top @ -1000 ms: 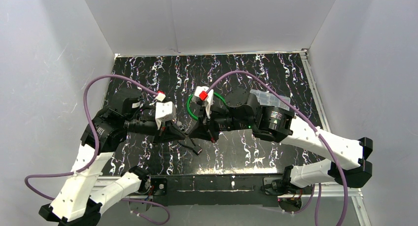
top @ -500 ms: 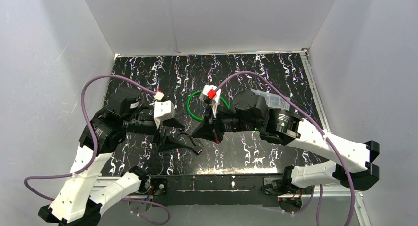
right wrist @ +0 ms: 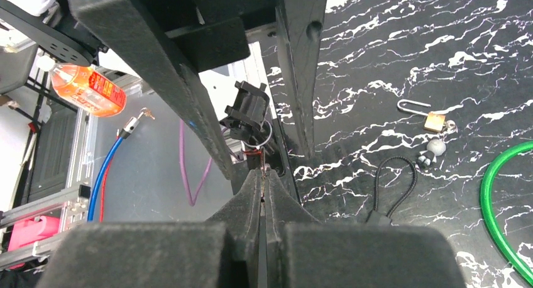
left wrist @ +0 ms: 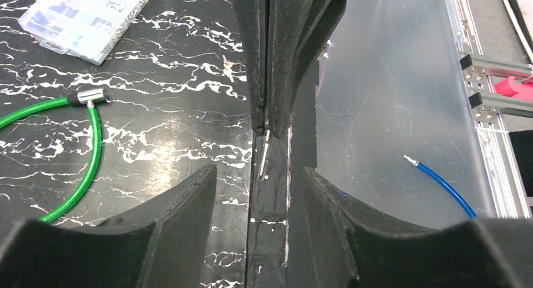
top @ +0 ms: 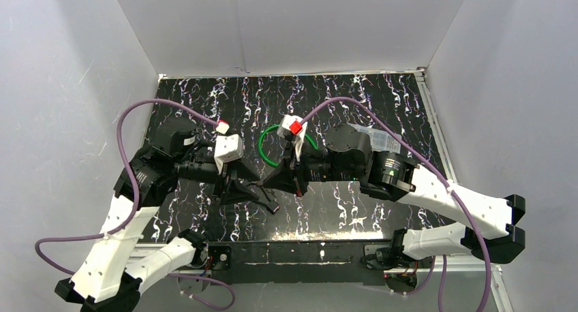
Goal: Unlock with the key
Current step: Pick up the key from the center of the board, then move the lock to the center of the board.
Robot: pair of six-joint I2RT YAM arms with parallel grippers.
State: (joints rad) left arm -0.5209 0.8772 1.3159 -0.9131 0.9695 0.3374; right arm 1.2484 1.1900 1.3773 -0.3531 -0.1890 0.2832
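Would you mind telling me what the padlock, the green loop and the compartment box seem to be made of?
The padlock looks like dull yellow brass with a bright steel-like shackle. The green loop is probably plastic-coated cable, glossy, with a silvery metal ferrule. The compartment box seems clear plastic: its dividers show through.

Black white-veined bench (top: 382, 101). Green cable loop (left wrist: 95, 143). Brass padlock with silver shackle (right wrist: 435, 120). Purple cable (right wrist: 182, 153). Thin silver key (left wrist: 264, 157).

No text can be read anywhere. The orange bottle (right wrist: 80, 85) carries a red label (right wrist: 100, 87), but its print is too small and blurred to make out.
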